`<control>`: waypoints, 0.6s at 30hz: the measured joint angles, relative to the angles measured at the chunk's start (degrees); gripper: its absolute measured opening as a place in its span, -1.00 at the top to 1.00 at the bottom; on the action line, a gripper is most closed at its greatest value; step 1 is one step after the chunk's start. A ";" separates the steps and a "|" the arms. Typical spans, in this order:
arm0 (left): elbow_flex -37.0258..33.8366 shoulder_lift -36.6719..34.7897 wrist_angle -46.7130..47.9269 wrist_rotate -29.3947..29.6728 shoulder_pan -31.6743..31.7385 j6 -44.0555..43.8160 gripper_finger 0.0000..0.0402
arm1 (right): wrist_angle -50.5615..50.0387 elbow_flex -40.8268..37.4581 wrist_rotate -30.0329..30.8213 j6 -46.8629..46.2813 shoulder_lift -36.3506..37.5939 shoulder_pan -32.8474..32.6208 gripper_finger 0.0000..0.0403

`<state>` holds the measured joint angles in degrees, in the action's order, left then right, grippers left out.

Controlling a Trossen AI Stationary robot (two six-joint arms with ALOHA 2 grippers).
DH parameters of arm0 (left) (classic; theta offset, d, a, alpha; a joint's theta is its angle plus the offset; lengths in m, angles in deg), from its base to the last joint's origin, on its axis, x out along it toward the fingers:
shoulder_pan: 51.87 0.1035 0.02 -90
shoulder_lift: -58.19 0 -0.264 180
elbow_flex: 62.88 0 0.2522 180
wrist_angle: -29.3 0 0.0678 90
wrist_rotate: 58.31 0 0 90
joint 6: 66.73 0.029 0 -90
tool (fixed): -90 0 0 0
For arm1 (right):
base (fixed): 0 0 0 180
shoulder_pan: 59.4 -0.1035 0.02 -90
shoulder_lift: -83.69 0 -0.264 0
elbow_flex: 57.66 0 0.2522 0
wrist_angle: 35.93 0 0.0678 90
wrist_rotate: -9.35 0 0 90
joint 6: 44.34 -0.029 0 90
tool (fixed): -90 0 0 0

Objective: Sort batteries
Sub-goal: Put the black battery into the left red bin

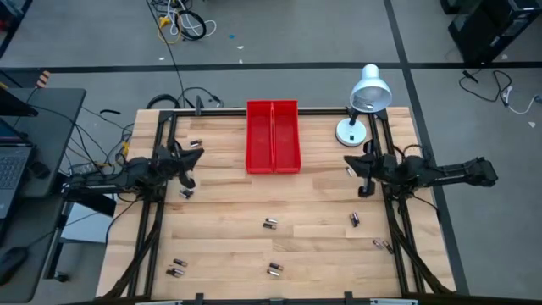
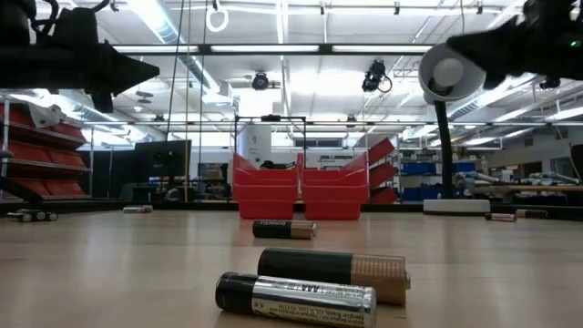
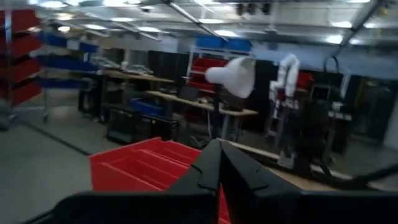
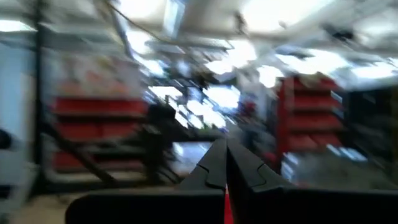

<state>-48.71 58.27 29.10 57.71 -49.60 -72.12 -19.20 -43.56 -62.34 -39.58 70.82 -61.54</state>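
My left gripper (image 1: 196,155) is pressed fully together and holds nothing; it hangs above the left side of the table (image 1: 220,212), pointing toward the red bin (image 1: 273,135). In my left wrist view the two fingers (image 3: 211,171) meet in a closed wedge, with the bin's rim behind them. My right gripper (image 1: 350,161) is likewise pinched together and empty, raised over the right side of the table, just in front of the white lamp (image 1: 366,97).

The batteries (image 1: 270,224) lie scattered on the wood, none in the bin as far as I can see. One pair sits near the middle, another (image 1: 274,269) toward the front edge, a pair (image 1: 176,268) at the front left, one (image 1: 355,219) right of centre, and one (image 1: 383,246) by the right frame. One (image 1: 185,193) lies below my left gripper and one (image 1: 196,142) behind it. Up close in the low view, two lie side by side: one (image 2: 296,298) silver with a black end, one (image 2: 333,271) black and copper.
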 joint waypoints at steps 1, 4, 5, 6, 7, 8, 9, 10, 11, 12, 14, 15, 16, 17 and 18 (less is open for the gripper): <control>0.02 0.04 0.18 0.58 0.00 -1.78 0.88 | -0.43 0.00 2.17 -1.12 -0.64 0.59 1.00; 0.02 0.59 1.23 1.81 0.00 -7.81 0.76 | -0.46 0.00 4.93 -4.72 -2.78 2.68 1.00; 0.04 0.97 1.34 1.97 0.00 -9.39 0.70 | -0.15 0.00 4.98 -5.05 -3.49 3.42 1.00; 0.14 1.28 1.90 2.70 0.00 -10.94 0.65 | 0.28 0.00 4.86 -5.12 -4.13 4.08 1.00; 0.40 1.72 2.79 3.07 0.00 -12.29 0.59 | 0.49 0.00 4.74 -5.13 -4.68 4.64 1.00; 0.74 2.37 2.92 3.08 0.00 -13.19 0.53 | 0.47 0.00 4.72 -5.13 -5.25 5.22 1.00; 1.18 3.04 2.91 3.08 0.00 -13.96 0.48 | 0.26 0.00 4.74 -5.33 -5.83 5.72 1.00; 1.57 3.68 2.74 3.06 0.00 -14.57 0.43 | 0.05 0.00 4.74 -6.02 -6.41 6.21 1.00; 2.17 4.55 2.57 3.13 0.00 -14.79 0.37 | 0.03 0.00 4.75 -7.08 -6.97 6.64 1.00; 2.73 5.52 2.55 3.13 0.00 -14.79 0.33 | 0.01 0.00 4.75 -8.20 -7.54 7.04 1.00; 3.78 7.74 2.75 4.53 0.00 -14.86 0.24 | -0.10 0.00 4.74 -11.16 -8.67 7.36 1.00; 4.36 8.95 2.76 5.93 0.00 -15.40 0.20 | -0.14 0.00 4.73 -12.61 -9.19 7.36 1.00; 4.91 10.20 2.76 7.78 0.00 -16.02 0.16 | -0.14 0.00 4.71 -12.92 -9.57 7.34 1.00; 5.46 11.48 2.97 9.81 0.00 -16.28 0.12 | -0.06 0.00 4.69 -12.48 -9.87 7.34 1.00; 6.05 12.75 3.46 11.96 0.00 -16.57 0.08 | 0.19 0.00 4.59 -11.37 -10.12 7.31 1.00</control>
<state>-42.66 71.02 32.56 69.68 -49.60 -88.69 -19.01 -43.56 -57.75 -50.95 60.70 -54.23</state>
